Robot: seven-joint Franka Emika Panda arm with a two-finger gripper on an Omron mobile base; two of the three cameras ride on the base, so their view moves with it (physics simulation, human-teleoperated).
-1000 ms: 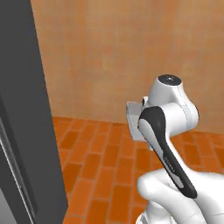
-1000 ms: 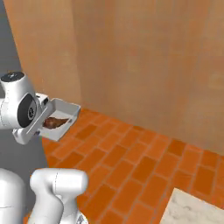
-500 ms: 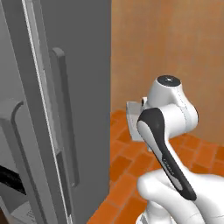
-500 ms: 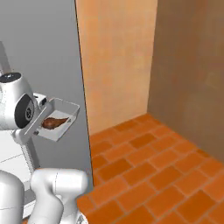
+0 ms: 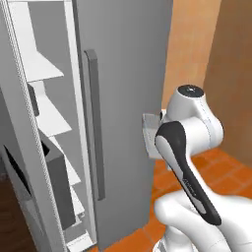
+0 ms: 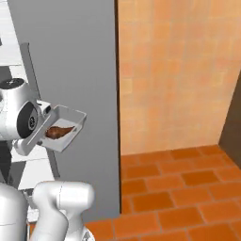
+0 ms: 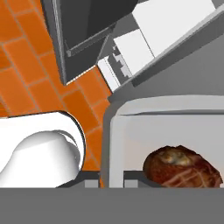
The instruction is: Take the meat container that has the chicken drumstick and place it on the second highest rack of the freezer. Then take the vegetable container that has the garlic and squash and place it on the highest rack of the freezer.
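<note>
**Base swings round to face the open freezer, meat tray in hand**

The whole view has turned since a second ago: bare wall and floor gave way to the freezer [image 5: 123, 74], its door open and white racks showing. The end effector [image 7: 116, 177] is pinched shut on the near rim of the meat container [image 6: 63, 129], which holds the chicken drumstick [image 6: 59, 132]. The tray sits in front of the closed grey panel, beside the bar handle [image 5: 93, 123]; the second highest rack [image 5: 54, 115] lies to the left of that handle, so the tray likely must travel left and inward.
</note>
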